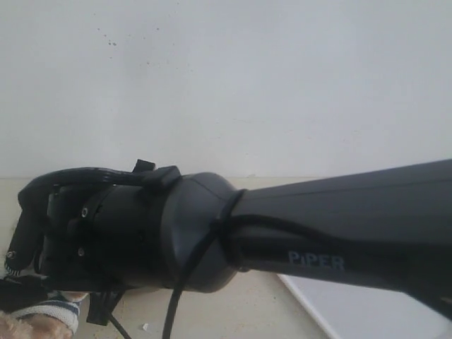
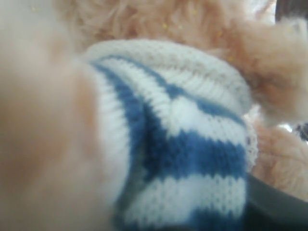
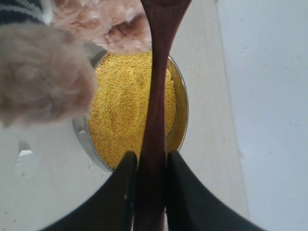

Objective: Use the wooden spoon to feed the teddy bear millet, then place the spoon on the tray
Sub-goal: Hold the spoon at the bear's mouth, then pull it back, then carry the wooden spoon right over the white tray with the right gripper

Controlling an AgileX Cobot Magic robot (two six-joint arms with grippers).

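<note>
I see the teddy bear (image 3: 43, 72) leaning over one side of the bowl (image 3: 182, 110) and the wooden spoon (image 3: 156, 96) crossing its middle, so those ways are blocked. The tray (image 3: 269, 96) nearby has open room.

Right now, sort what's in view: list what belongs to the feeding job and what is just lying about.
Belongs to the job: teddy bear, millet, its steel bowl, wooden spoon in the right gripper, tray.
Just lying about: a small pale speck on the table.
</note>
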